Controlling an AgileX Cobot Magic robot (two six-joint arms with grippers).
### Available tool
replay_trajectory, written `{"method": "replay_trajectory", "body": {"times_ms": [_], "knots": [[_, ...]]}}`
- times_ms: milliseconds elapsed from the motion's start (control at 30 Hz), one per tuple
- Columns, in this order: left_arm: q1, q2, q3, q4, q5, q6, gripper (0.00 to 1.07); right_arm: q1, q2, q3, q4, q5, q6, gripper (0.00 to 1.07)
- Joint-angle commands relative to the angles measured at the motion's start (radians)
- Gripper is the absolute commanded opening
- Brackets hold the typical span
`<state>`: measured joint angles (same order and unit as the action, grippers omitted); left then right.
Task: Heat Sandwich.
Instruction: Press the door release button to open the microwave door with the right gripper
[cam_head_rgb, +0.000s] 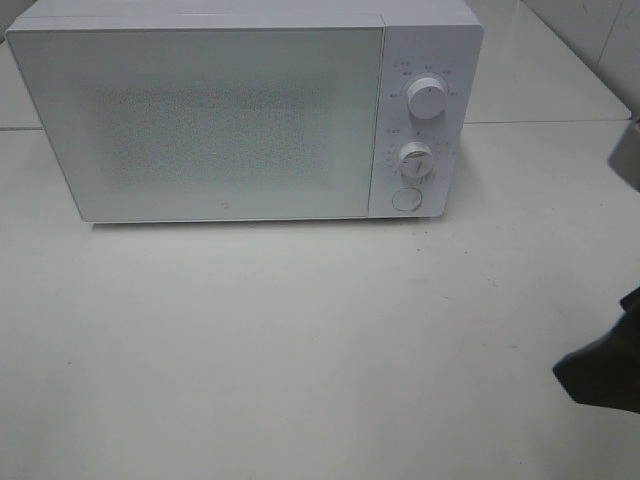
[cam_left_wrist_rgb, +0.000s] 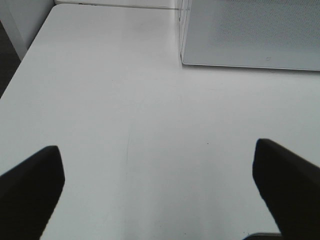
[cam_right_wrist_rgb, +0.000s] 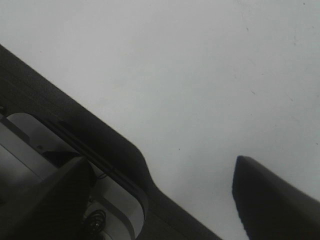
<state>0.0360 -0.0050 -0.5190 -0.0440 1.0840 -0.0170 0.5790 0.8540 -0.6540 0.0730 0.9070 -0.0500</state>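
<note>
The sandwich is out of view in every frame. A white microwave (cam_head_rgb: 210, 120) stands at the back of the white table (cam_head_rgb: 300, 350) with its door shut; two knobs (cam_head_rgb: 427, 101) and a round button sit on its right panel. In the left wrist view my left gripper (cam_left_wrist_rgb: 155, 150) is open above bare tabletop, with the microwave's lower corner (cam_left_wrist_rgb: 250, 35) ahead of it. My right gripper (cam_right_wrist_rgb: 160, 162) is open with nothing between its fingers, hovering over the table's edge. A dark part of the right arm (cam_head_rgb: 603, 368) shows at the right border of the high view.
A dark strip (cam_right_wrist_rgb: 75, 125) runs diagonally through the right wrist view, with grey hardware (cam_right_wrist_rgb: 35, 145) below it. The table's left edge (cam_left_wrist_rgb: 20, 70) drops off beside the left gripper. A tiled wall (cam_head_rgb: 590, 30) stands at the back right.
</note>
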Motion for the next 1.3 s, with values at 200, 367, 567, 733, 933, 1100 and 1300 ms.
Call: {"method": "replay_trajectory", "body": {"times_ms": [200, 367, 567, 733, 933, 1100, 1300], "knots": [[-0.001, -0.023, 0.002, 0.001, -0.014, 0.001, 0.98, -0.001, -0.247, -0.001, -0.047, 0.089, -0.001, 0.76], [-0.001, -0.023, 0.002, 0.001, -0.014, 0.001, 0.98, -0.025, -0.407, -0.001, -0.093, 0.137, 0.044, 0.76], [-0.001, -0.023, 0.002, 0.001, -0.014, 0.001, 0.98, -0.179, -0.585, -0.001, -0.131, 0.156, 0.050, 0.76], [-0.001, -0.023, 0.002, 0.001, -0.014, 0.001, 0.98, -0.275, -0.687, 0.002, -0.141, 0.153, 0.070, 0.76], [-0.001, -0.023, 0.002, 0.001, -0.014, 0.001, 0.98, -0.400, -0.791, 0.069, -0.155, 0.124, 0.126, 0.76], [-0.001, -0.023, 0.002, 0.001, -0.014, 0.001, 0.98, -0.492, -0.872, 0.155, -0.155, 0.092, 0.142, 0.76], [-0.001, -0.022, 0.002, 0.000, -0.014, 0.001, 0.98, -0.530, -0.886, 0.156, -0.147, 0.089, 0.128, 0.76]]}}
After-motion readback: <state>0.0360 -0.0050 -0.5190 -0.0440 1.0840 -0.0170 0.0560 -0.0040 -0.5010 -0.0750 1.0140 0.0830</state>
